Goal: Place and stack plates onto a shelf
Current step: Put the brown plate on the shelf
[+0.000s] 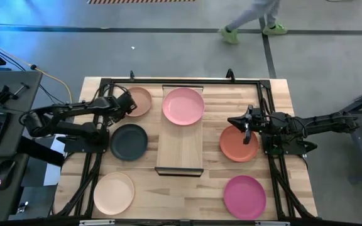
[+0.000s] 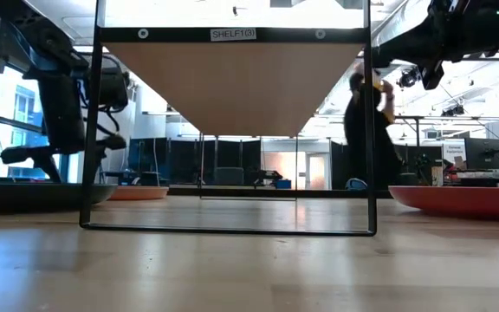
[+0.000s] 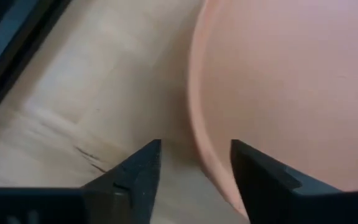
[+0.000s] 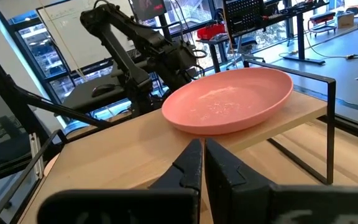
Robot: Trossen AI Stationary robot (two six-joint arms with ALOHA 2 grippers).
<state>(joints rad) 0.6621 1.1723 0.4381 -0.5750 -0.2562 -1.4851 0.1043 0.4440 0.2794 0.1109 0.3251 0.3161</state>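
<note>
One plate is up: the light pink plate (image 1: 183, 105) on the shelf (image 1: 180, 150). Left of it, the left gripper (image 3: 194, 171), spread, straddles the peach-tan plate (image 1: 139, 100) rim (seat deeper before pinching). Right gripper (image 4: 202, 163), pressed together, hovers over the coral plate (image 1: 237, 144).

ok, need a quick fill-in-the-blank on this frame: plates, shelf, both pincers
1. The only plate lying on the shelf is the ____ one.
2. The left pincer is open at the rim of the ____ plate.
3. The right pincer, fingers shut, hangs over the ____ plate.
4. The dark grey plate lies on the tabletop on the shelf's ____ side in the high view.

Missing words: light pink; peach-tan; coral red; left
</note>
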